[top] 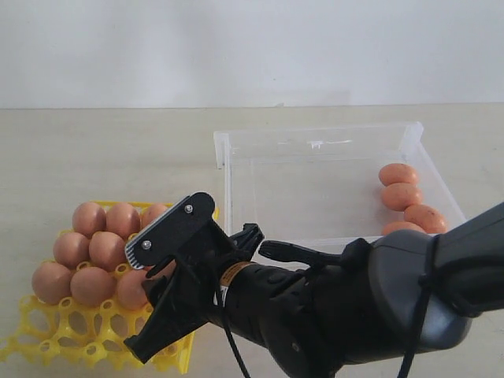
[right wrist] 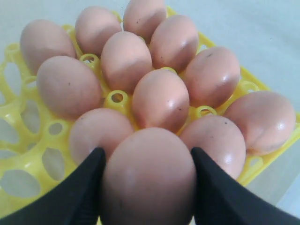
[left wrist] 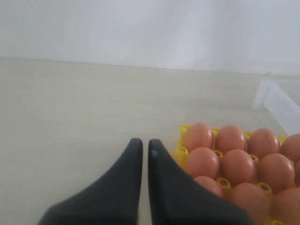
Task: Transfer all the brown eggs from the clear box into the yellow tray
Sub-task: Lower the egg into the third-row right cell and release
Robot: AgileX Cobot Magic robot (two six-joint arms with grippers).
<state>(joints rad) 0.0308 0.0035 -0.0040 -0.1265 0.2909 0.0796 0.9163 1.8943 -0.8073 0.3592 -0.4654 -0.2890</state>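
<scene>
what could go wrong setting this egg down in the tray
The right gripper holds a brown egg close to tightly packed eggs; lowering off-centre may knock and crack shells. Its fingers pinch only the egg's sides, so it might slip. The shut left gripper stays still, clear of the yellow tray, and is unlikely to nudge it.

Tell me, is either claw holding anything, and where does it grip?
The right gripper holds a brown egg by its two opposite sides, at the yellow tray. The left gripper holds nothing.
</scene>
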